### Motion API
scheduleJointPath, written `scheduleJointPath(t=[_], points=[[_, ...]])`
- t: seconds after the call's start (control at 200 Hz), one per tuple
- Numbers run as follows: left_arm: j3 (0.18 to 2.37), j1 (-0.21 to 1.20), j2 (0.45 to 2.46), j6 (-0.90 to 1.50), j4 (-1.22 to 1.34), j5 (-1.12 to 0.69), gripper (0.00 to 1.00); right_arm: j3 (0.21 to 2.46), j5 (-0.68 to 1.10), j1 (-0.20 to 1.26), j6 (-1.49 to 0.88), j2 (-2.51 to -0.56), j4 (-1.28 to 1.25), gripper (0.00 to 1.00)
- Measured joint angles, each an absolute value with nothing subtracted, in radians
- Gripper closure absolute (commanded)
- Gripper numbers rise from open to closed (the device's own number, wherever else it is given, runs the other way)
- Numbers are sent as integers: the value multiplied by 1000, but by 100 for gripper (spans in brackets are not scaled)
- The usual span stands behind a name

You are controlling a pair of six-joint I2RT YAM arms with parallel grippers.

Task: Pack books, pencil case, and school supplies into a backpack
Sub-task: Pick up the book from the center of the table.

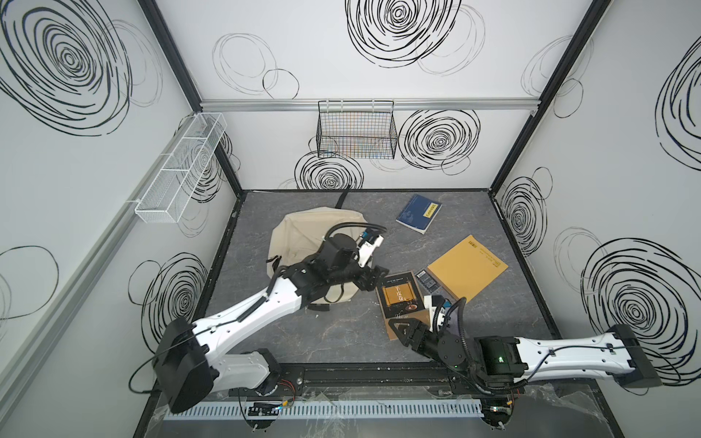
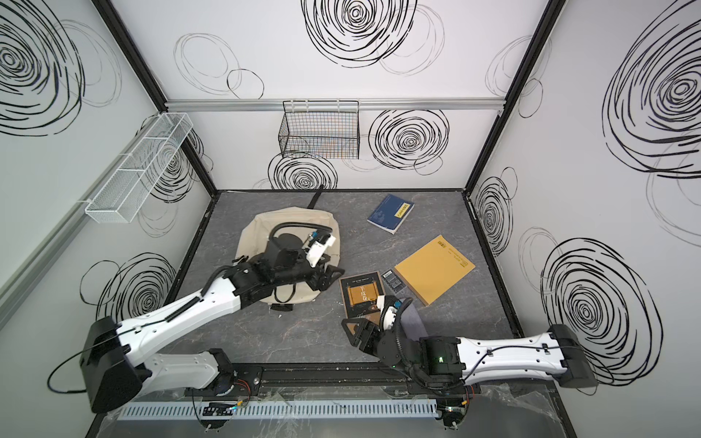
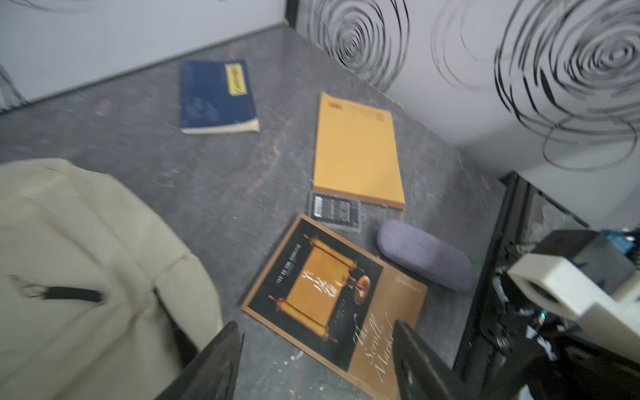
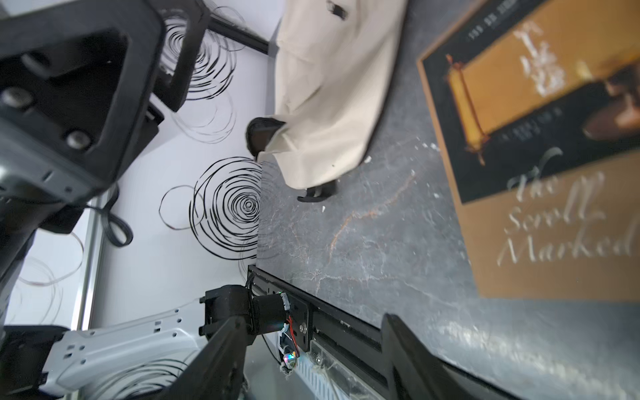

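The cream backpack [image 1: 303, 235] lies flat at the left of the mat, its black zipper pull [image 3: 69, 294] showing. My left gripper [image 1: 373, 278] [image 3: 317, 325] hangs open and empty over the gap between the backpack's edge and the dark brown scroll book [image 1: 398, 299] [image 3: 332, 294]. The navy book [image 1: 419, 213] lies far back. The mustard book [image 1: 466, 267] is to the right, with the small dark packet [image 1: 426, 280] [image 3: 336, 209] at its corner. The lavender pencil case [image 2: 411, 320] [image 3: 426, 254] lies partly under my right wrist. My right gripper [image 1: 404, 333] [image 4: 313, 318] is open and empty, turned on its side by the brown book's [image 4: 536, 156] near edge.
A black wire basket [image 1: 356, 131] hangs on the back wall and a white mesh shelf [image 1: 182, 167] on the left wall. A black rail [image 1: 379, 375] runs along the mat's near edge. Black straps [image 1: 343, 199] trail from the backpack towards the back wall.
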State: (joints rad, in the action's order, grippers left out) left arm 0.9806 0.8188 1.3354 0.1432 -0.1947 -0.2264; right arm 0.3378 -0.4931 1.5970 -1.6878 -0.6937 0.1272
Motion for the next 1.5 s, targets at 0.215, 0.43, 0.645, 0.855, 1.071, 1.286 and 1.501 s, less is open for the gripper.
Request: scheduleJointPath(t=[0.215,0.43,0.645,0.855,1.071,1.286,1.501], points=[[1039,825,1588,141,-234,-328,30,271,-542,1643,-1976,-741,217,27],[1187,823,1795,143,-246,-374,30,186,-549,1588,-2049,-627,297,27],[1261,786,1914,161,-242,-382,30,186,-464,1395,-2069,-634,301,26],[1283,731,1987,187,-234,-401,30,213,-395,1330,-2074,-749,271,0],[1287,725,2005,208,-196,-434,33,228,-357,1292,-2069,-822,194,2],[1242,724,2001,236,-108,-460,34,215,-350,1212,-1991,-807,181,15],[1181,722,1982,256,-22,-476,34,200,-376,1137,-1861,-785,110,35]])
